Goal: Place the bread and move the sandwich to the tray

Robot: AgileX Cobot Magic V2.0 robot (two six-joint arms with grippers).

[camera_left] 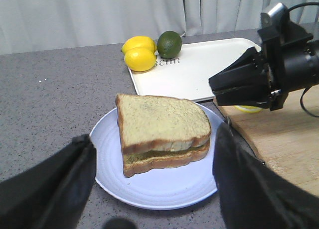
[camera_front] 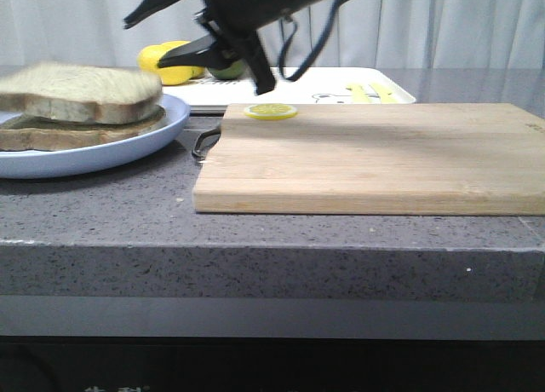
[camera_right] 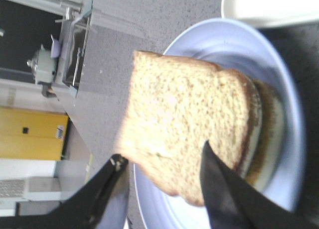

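Note:
The sandwich [camera_left: 162, 134] lies on a light blue plate [camera_left: 149, 186] at the table's left. The bread [camera_front: 81, 89] is its top slice, over a pale filling and a lower slice. My right gripper [camera_front: 145, 41] hangs open just right of the plate and above it, fingers pointing at the sandwich and apart from it; it also shows as the right gripper [camera_left: 213, 89] and the right gripper [camera_right: 162, 162]. On the plate's near side my left gripper [camera_left: 149, 194] is open and holds nothing. The white tray [camera_front: 341, 78] lies behind the board, with nothing on its middle.
A wooden cutting board [camera_front: 375, 158] fills the centre and right, with a lemon slice [camera_front: 271, 111] at its far left corner. Two lemons [camera_left: 139, 54] and an avocado [camera_left: 169, 44] sit at the tray's far left corner. The plate nearly touches the board's handle.

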